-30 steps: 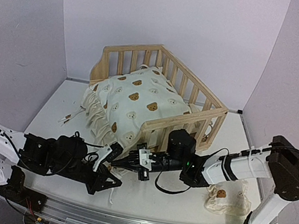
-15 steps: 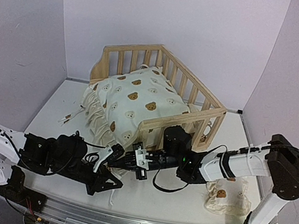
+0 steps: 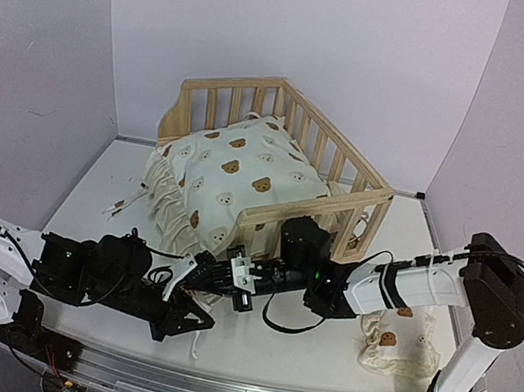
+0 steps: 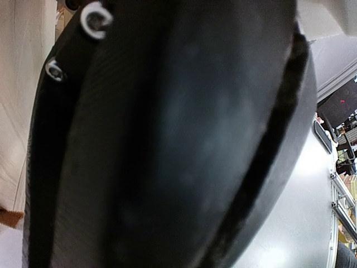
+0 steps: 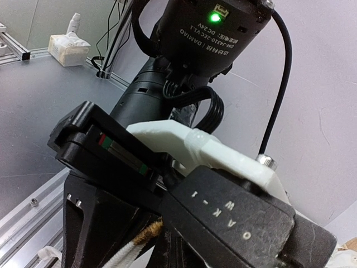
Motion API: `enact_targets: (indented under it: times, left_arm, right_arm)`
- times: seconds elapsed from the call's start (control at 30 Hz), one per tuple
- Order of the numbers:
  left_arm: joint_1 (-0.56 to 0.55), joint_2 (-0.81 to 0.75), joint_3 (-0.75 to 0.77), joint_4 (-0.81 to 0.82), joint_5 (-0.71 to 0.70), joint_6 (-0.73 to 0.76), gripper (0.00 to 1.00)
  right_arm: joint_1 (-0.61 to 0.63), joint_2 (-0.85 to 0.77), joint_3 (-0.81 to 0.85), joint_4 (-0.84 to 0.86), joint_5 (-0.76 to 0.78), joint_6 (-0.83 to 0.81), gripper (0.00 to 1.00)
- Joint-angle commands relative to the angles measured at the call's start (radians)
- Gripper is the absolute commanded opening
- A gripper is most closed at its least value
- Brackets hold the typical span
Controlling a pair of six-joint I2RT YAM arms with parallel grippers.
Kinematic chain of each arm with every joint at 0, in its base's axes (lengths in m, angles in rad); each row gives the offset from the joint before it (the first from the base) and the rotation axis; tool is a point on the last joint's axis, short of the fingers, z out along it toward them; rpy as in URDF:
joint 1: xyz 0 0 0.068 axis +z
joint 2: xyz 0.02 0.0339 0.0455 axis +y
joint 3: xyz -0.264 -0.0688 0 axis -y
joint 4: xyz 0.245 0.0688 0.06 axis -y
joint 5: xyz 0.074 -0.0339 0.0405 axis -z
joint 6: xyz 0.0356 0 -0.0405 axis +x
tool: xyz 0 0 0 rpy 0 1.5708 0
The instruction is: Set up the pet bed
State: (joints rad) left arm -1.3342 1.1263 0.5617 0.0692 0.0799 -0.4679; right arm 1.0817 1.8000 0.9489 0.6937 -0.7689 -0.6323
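The pet bed (image 3: pixel 324 144) stands at the back of the surface (image 3: pixel 86 216), in the upper middle of the top view. The bear-print cushion (image 3: pixel 246 173) is puffed up inside it and spills over the open front-left side, so it does not lie flat yet. Its ties (image 3: pixel 127 203) trail on the surface at the left.

Both arms reach low in front of the bed, and their tips meet just under the hanging cushion edge. The right gripper (image 3: pixel 224 279) has its fingers (image 5: pixel 106 223) pressed together. A cream cord (image 5: pixel 136 237) shows right beside them, so they may be pinching a tie, but that cannot be told for sure. The left gripper (image 3: pixel 192 290) has its fingers closed tight too. Something black blocks its own camera, so what it holds cannot be seen.

The small bear-print pillow (image 3: pixel 399 350) lies at the lower right, well apart from the bed. The front rail (image 3: pixel 311 205) sits just above the right arm and could get in its way.
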Motion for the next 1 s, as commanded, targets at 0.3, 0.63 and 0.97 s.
enact_targets:
  times: [0.3,0.63,0.97]
  left_arm:
    - [0.007,-0.092,-0.012,0.044,-0.024,0.016,0.0]
    - [0.014,-0.091,-0.007,0.009,-0.111,0.003,0.0]
    - [0.037,-0.058,0.063,-0.129,-0.303,-0.057,0.0]
  right_arm:
    - [-0.023,0.001,-0.06,0.196,0.218,0.095,0.0]
    - [-0.003,-0.094,-0.177,0.176,0.413,0.383,0.0]
    - [0.04,-0.189,-0.122,-0.209,0.646,0.569,0.0]
